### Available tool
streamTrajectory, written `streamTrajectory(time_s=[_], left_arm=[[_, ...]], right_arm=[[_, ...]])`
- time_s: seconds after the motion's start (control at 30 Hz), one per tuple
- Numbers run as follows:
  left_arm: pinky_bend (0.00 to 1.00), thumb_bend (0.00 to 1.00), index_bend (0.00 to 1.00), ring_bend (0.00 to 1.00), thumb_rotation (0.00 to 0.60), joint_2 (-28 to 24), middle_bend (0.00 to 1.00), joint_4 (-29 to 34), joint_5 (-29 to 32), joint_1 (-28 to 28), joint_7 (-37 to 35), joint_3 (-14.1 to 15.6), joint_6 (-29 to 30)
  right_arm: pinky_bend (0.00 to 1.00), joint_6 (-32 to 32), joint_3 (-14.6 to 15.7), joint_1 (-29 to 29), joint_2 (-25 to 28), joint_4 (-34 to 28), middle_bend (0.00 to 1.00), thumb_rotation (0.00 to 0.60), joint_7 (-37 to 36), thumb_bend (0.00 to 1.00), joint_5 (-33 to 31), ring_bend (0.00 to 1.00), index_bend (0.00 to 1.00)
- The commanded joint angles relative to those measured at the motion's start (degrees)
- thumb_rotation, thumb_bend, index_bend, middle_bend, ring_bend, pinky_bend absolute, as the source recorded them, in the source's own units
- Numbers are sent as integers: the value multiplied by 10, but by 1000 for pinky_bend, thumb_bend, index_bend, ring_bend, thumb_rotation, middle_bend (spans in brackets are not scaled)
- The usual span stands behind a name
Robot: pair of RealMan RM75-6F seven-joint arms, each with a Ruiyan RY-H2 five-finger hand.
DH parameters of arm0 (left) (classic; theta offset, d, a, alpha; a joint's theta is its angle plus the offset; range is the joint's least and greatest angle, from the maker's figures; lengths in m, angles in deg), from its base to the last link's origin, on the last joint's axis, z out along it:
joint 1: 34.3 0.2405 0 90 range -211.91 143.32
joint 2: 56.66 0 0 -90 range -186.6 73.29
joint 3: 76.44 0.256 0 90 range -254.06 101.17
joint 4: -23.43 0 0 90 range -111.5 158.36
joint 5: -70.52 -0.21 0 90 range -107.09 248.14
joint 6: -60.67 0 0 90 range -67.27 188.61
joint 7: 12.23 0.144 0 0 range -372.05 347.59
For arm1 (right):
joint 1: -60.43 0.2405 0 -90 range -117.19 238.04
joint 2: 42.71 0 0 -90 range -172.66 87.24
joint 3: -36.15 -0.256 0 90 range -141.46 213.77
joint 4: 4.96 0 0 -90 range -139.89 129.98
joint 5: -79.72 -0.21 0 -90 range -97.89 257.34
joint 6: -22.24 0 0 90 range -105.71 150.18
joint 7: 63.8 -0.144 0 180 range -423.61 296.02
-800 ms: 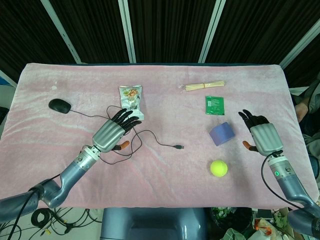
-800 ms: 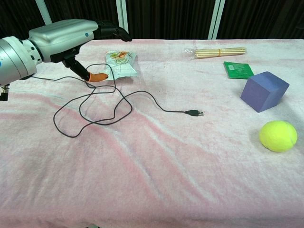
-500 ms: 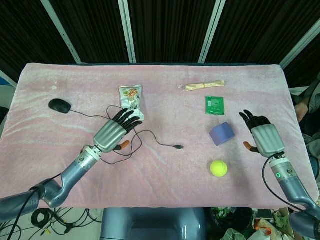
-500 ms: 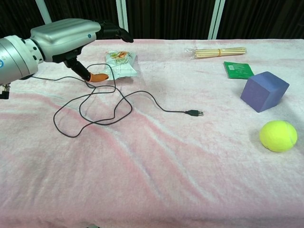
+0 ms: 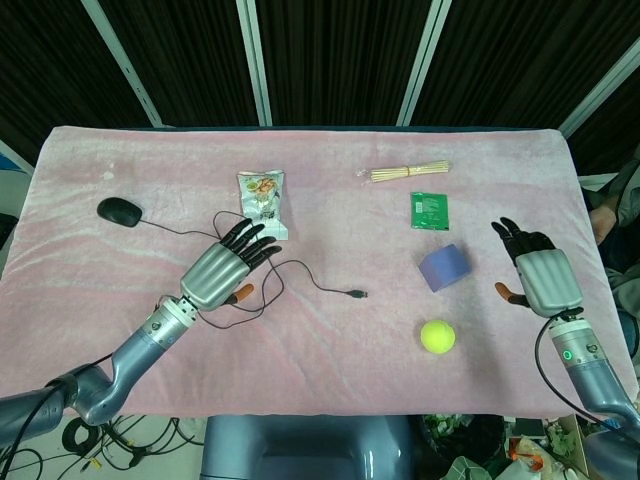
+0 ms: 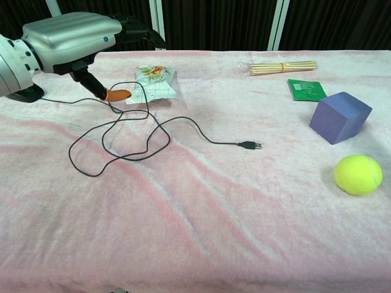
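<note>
The left hand (image 5: 222, 265) has risen and drawn back a little toward the robot over the last second — in the chest view it sits higher and its thumb has lifted further off the cloth, so it looks to be hovering rather than closing on anything. Its fingers are spread and straight, holding nothing. The snack bag (image 5: 263, 193) lies just beyond its fingertips, untouched, and the looped cable (image 6: 122, 131) runs directly beneath the palm, its plug (image 5: 358, 294) well off to the hand's right. The mouse (image 5: 120, 210) sits farther out on its left.

The right hand (image 5: 540, 275) has eased outward toward the table's right edge — fingers apart, empty. The purple block (image 5: 444, 267) is near its left side, the ball (image 5: 437, 336) nearer the robot.
</note>
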Motion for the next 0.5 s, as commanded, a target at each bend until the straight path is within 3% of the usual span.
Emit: streamTrajectory(time_s=[0.03,0.27,0.5], left_arm=[[67,307,140,0,600,2,157,-5,-4,1,-4,1,9],[67,306,152,0,600,2,158,-11,8,1,-8,3,5],[67,306,192,0,600,-24,164,18,43,-1,6,-10,-10]], right_arm=[[208,-2,2,0,0,-2,60,600,2,162,3,221,0],[208,-7,5,-3,-4,-2,60,600,12,163,-2,221,0],[208,-101,30,-80,1,-41,60,600,19,162,-10,220,0]])
